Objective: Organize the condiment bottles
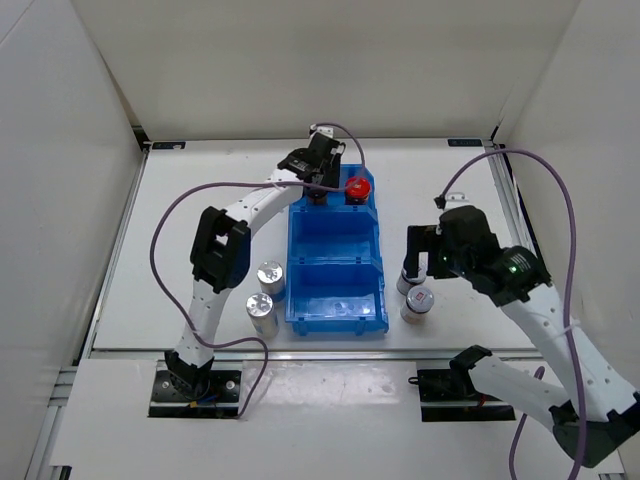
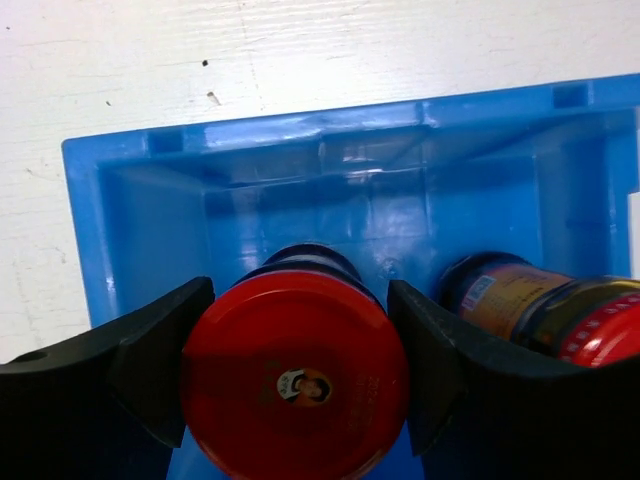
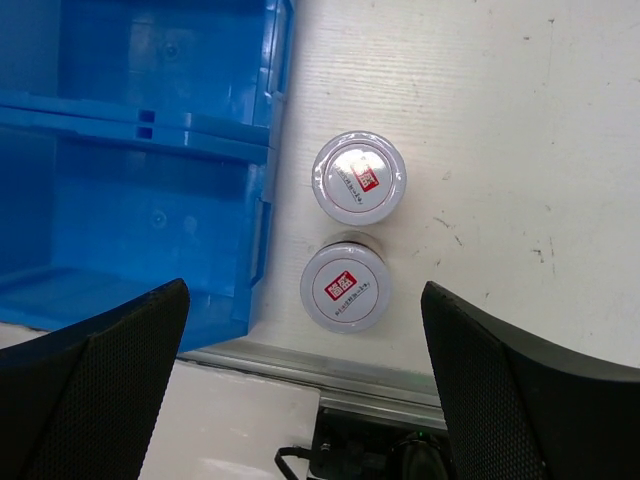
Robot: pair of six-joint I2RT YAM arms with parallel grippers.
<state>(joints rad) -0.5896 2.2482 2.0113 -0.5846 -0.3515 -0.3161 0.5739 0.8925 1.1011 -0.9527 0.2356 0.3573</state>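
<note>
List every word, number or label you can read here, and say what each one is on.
No text reads clearly.
Grey lids: red-white labels with characters, too blurred to read.
Red-capped jar in the left gripper: small portrait emblem on the cap, no legible words.
Second jar beside it: body label, print too small to read.

Two red-cap jars (image 2: 295,375) (image 2: 590,320), two silver-top jars (image 1: 270,275) (image 1: 262,308), two red-white-label jars (image 3: 358,178) (image 3: 345,285), one blue bin (image 1: 335,322).

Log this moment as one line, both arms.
left gripper: open around red-capped dark jar in far compartment of blue plastic bin, beside second red-capped jar | right gripper: open above two grey-lidded jars on table
</note>
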